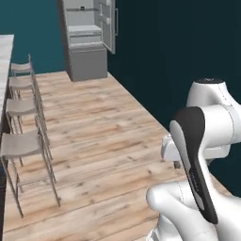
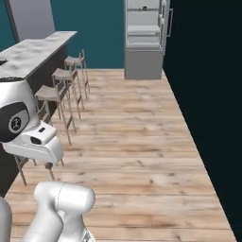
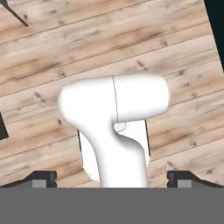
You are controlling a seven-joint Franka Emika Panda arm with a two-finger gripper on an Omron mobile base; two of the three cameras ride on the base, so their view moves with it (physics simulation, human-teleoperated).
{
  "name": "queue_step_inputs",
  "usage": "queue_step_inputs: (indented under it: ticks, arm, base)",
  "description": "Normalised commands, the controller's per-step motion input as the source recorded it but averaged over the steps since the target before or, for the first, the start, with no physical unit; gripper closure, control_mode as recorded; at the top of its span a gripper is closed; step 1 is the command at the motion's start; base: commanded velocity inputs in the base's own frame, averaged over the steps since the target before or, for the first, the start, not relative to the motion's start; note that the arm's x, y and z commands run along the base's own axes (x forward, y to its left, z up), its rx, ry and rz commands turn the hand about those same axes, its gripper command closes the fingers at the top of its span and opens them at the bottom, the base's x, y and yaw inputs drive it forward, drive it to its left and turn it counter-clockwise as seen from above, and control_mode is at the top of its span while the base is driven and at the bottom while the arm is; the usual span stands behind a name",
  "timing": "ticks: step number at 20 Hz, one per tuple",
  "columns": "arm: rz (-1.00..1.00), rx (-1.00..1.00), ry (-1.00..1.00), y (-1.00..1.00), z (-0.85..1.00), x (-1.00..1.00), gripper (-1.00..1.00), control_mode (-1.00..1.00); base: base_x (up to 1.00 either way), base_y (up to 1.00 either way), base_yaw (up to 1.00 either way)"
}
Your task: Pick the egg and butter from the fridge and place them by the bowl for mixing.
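Left base view: I see the fridge (image 1: 89, 40) far off, door open, grey shelves, past a plank floor (image 1: 94, 136). Right base view: metal stools (image 2: 61, 90) line a marbled counter (image 2: 35, 49). Hand view: my gripper (image 3: 112, 179) stands wide, holding nothing.

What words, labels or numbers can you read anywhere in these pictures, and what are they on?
None can be read.
A small pale mark on the robot arm's dark joint cap: too small and blurred to read.
The fridge, stools and counter carry no writing.
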Motion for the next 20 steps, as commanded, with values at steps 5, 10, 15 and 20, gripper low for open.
queue_step_inputs:
  ticks: [5,10,15,20]
  arm:
    - [0.00,0.00,0.00,0.00,0.00,0.00,-1.00,1.00]
    - [0.00,0.00,0.00,0.00,0.00,0.00,-1.00,1.00]
    - [0.00,0.00,0.00,0.00,0.00,0.00,-1.00,1.00]
    - [0.00,0.00,0.00,0.00,0.00,0.00,-1.00,1.00]
  base:
    - [1.00,-0.65,0.20]
    - [1.00,-0.56,0.18]
    - [1.00,-0.40,0.18]
    - [1.00,0.00,0.12]
